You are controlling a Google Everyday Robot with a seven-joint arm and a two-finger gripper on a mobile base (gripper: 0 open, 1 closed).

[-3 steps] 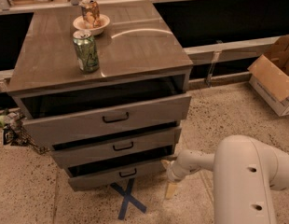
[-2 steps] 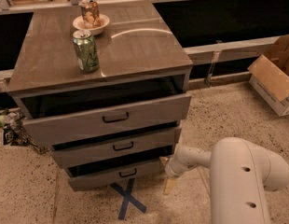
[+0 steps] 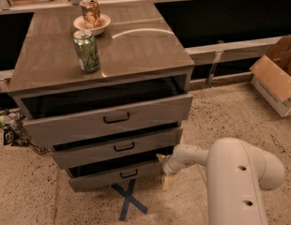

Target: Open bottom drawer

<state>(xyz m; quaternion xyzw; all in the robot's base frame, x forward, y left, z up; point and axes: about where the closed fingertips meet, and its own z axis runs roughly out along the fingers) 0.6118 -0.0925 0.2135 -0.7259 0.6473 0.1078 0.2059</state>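
Observation:
The bottom drawer (image 3: pixel 118 175) is the lowest of three grey-brown drawers in the cabinet (image 3: pixel 108 55). It has a slim front with a small black bar handle (image 3: pixel 129 174) and stands pulled out a short way, with a dark gap above its front. My gripper (image 3: pixel 163 165) is low at the drawer's right front corner, at the end of the white arm (image 3: pixel 230 172) coming in from the lower right. It is beside the drawer front, not on the handle.
The top drawer (image 3: pixel 112 118) and middle drawer (image 3: pixel 117 146) also stand partly open. A green can (image 3: pixel 87 50) and a bowl with a can in it (image 3: pixel 92 20) sit on the cabinet top. A blue tape X (image 3: pixel 129 198) marks the floor. A cardboard box (image 3: pixel 277 76) lies at the right.
The arm's big white link has shifted a little left and nearer the cabinet. The gripper stays at the bottom drawer's right corner. The drawers look unchanged.

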